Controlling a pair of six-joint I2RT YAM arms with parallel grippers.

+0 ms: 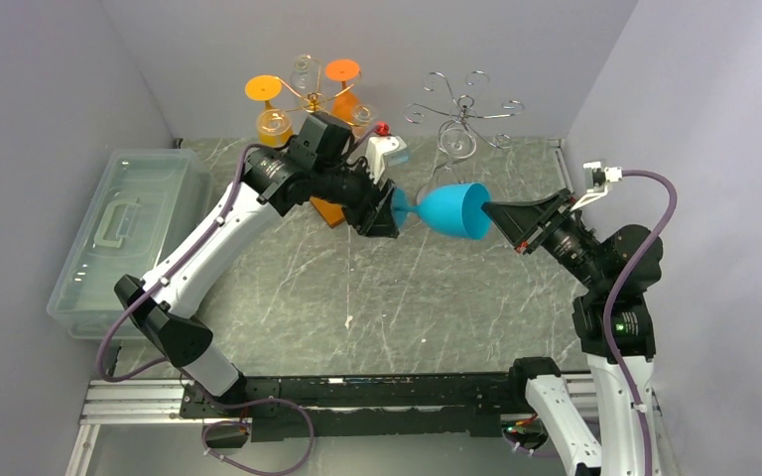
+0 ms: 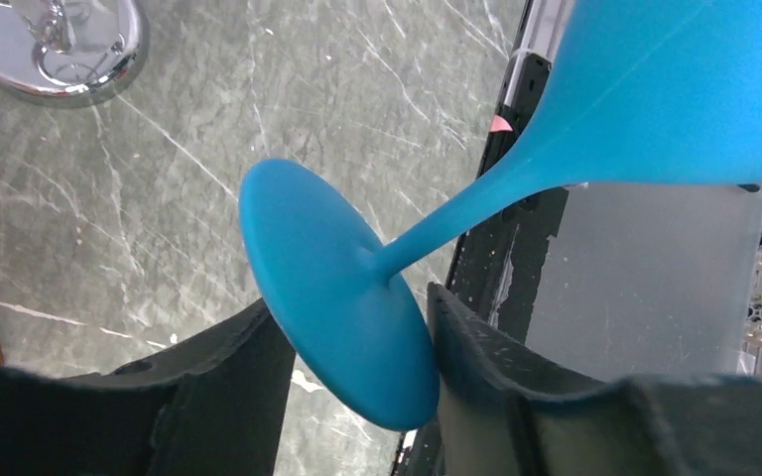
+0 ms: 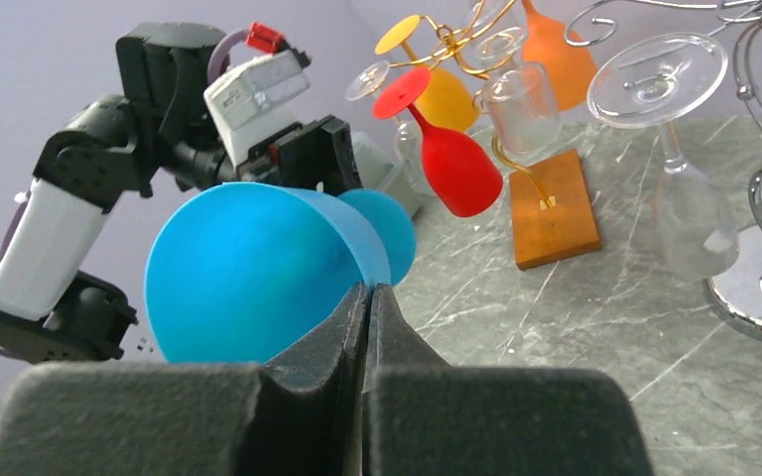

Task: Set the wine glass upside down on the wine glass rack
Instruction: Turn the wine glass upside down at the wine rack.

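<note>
While hanging sideways above the tabletop [image 1: 377, 307], gripped at the bowl rim: glass [image 1: 454, 210], pinched in the closed right tool [image 1: 488, 209]. Foot lying between the fingers [image 2: 496, 357] of the left tool [image 1: 395, 210], set apart around it; cannot tell whether pressing it or only touching. Stem pointing from right tool straight toward left tool. Beyond both tools, wire rack [image 2: 99, 69], well apart from the glass.

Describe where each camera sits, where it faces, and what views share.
Top: above and behind, looking down on the table; left arm and right arm show.
Left wrist: faces down past the left claw at the glass foot.
Right wrist: faces over the right claw, pinching the glass rim, toward left arm and racks.
Shared: all show the glass.
</note>
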